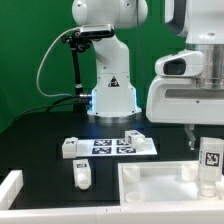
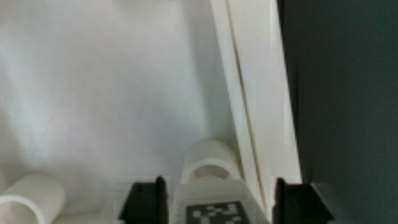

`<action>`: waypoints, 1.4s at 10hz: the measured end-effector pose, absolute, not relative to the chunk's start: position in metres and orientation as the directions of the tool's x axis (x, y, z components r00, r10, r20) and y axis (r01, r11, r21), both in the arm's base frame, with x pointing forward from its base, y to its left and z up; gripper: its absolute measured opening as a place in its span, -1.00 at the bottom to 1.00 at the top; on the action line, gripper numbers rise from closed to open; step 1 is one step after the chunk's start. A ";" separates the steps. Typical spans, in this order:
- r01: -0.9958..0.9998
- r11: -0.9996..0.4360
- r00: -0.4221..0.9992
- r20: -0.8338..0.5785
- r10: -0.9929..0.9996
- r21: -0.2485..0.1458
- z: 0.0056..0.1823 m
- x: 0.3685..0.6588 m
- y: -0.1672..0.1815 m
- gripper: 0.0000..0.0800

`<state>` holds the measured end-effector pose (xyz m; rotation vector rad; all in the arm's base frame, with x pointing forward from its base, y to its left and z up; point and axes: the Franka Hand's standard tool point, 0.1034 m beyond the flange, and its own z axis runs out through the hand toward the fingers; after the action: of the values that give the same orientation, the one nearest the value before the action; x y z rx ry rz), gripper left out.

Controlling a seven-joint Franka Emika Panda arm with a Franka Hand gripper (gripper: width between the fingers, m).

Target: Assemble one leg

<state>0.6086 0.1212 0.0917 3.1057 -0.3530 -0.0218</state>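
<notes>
Quick gripper (image 1: 207, 146) update: I'm clamped on the leg (image 1: 210, 165), the small white stubby block with a square black-and-white tag on its face.

From the exterior view, I'm hanging over at that view's right with the leg standing upright between my fingers, tag facing the camera. Its long axis runs straight up and down. It sits right above the near right corner of the large white tray-like part with the raised rim (image 1: 160, 166). I honestly can't tell from here whether its lower end is touching the tray floor or just hovering over it. Well apart, toward the exterior view's left, the thin flat white marker board (image 1: 113, 147) lies on the black table (image 1: 40, 130), with another stubby white block (image 1: 82, 174) just in front of it.

In the wrist view, my dark fingers (image 2: 151, 203) sit on either side of the leg (image 2: 217, 208), and its tag shows between them. White tray floor lies below, and the raised rim (image 2: 249, 100) runs right alongside the leg.

So the leg isn't off to any side of me, it's dead centre, pointing down. My guess is the next move goes straight down that axis into the corner, and the rim being that close is what I'd watch.
</notes>
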 end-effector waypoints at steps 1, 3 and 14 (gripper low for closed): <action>-0.224 -0.974 0.974 -0.012 -0.224 0.017 0.091 0.608 0.121 -0.27; -0.225 -0.974 0.974 -0.012 -0.225 0.019 0.089 0.608 0.120 -0.27; -0.222 -0.975 0.975 0.011 -0.222 0.028 0.085 0.606 0.121 -0.27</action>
<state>0.6060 0.1212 0.0848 3.0931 -0.3475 0.0128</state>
